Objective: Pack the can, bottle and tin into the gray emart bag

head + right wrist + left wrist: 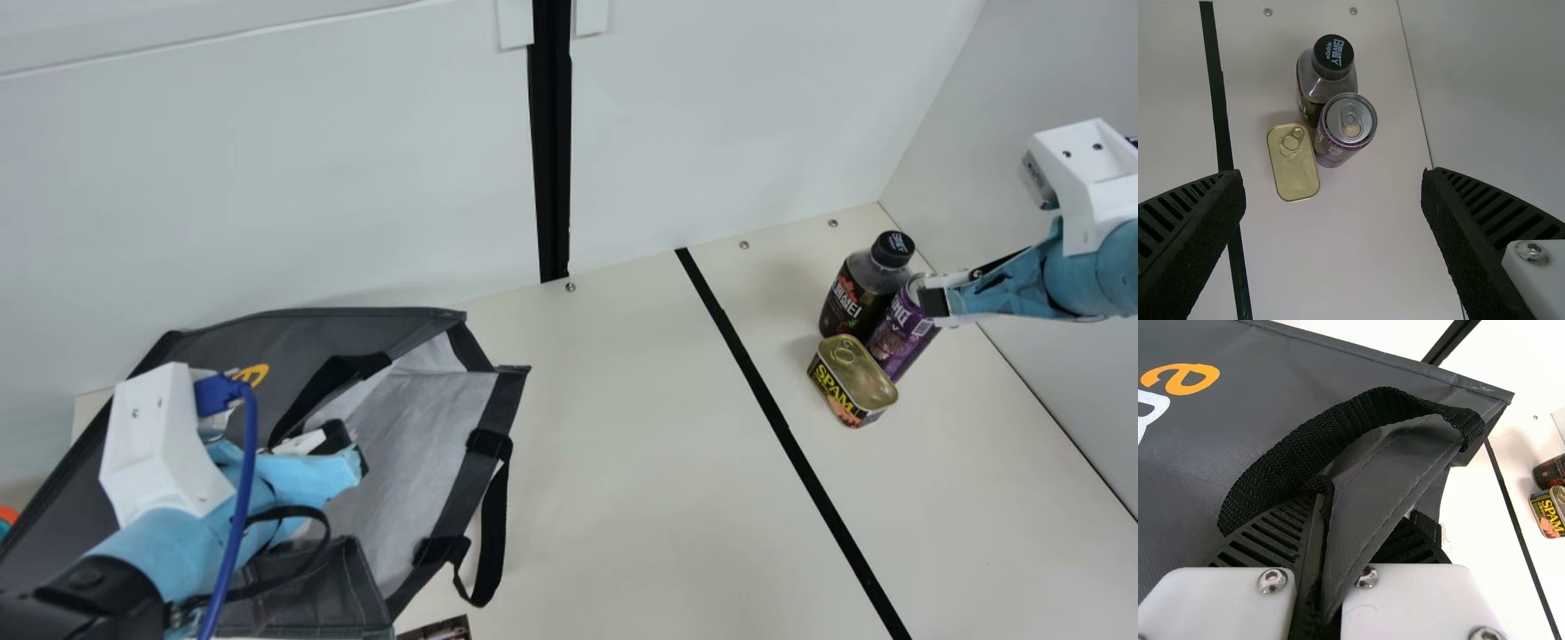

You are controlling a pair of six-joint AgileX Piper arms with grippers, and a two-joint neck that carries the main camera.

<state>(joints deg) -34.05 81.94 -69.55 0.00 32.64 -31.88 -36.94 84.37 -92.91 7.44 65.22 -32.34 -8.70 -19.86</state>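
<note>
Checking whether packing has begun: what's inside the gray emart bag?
Pale lining shows in the mouth of the gray emart bag, with no item on it. My left arm and bag walls cover the deeper part; anything there can't be seen.

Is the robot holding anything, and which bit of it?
The left end effector holds the gray bag by the edge of its opening, beside a black strap. The right end effector is open, holding nothing.
</note>
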